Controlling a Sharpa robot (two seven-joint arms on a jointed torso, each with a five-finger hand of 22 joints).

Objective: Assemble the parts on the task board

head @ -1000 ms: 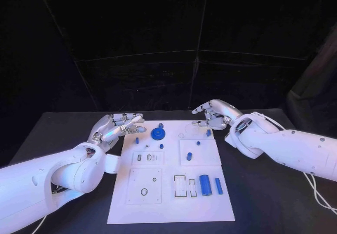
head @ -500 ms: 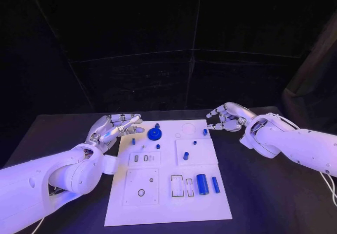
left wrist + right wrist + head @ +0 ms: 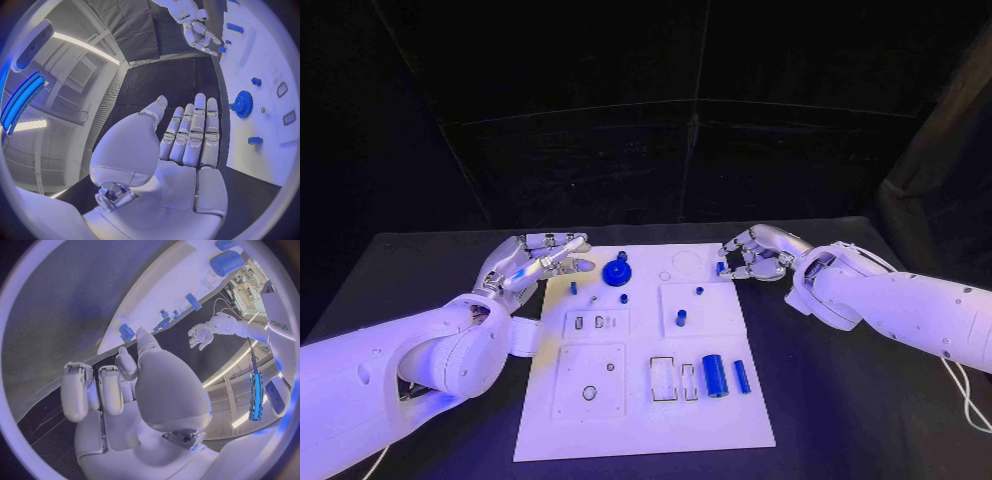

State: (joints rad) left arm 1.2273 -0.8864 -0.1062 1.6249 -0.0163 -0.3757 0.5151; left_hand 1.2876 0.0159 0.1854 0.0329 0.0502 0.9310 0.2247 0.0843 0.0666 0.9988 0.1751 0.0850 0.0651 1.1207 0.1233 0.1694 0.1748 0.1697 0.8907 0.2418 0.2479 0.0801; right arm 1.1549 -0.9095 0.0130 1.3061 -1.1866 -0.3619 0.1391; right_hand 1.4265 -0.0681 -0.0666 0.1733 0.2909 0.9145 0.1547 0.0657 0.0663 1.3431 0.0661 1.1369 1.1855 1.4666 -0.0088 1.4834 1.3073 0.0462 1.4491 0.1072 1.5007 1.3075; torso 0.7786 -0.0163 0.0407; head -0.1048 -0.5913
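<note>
**Right hand closes in on a small blue peg at the board's far edge**

A small blue peg (image 3: 720,268) stands at the far right edge of the white task board (image 3: 646,420), which lies in the middle of the black bench (image 3: 848,400) — and the right hand (image 3: 759,253) hovers just beside it, fingers (image 3: 737,262) curled inward and close to the peg. Whether they are touching it cannot be told from the head view; the right wrist view shows the fingers bent with nothing visibly between them. Across the board, the left hand (image 3: 535,258) hangs at the far left edge, fingers straight and held side by side, holding nothing, with the blue gear (image 3: 617,273) near its fingertips. Further parts lie nearer the robot: a short blue piece (image 3: 681,319) in the middle and two blue cylinders (image 3: 724,377) beside open rectangular slots.

The step in hand looks to be a pick of the peg. To do it well, the fingers should likely settle on opposite sides of the peg before closing, and lift straight up — a sideways drag could tip it or nudge the board. Keeping the left hand off the gear should leave the board undisturbed.
</note>
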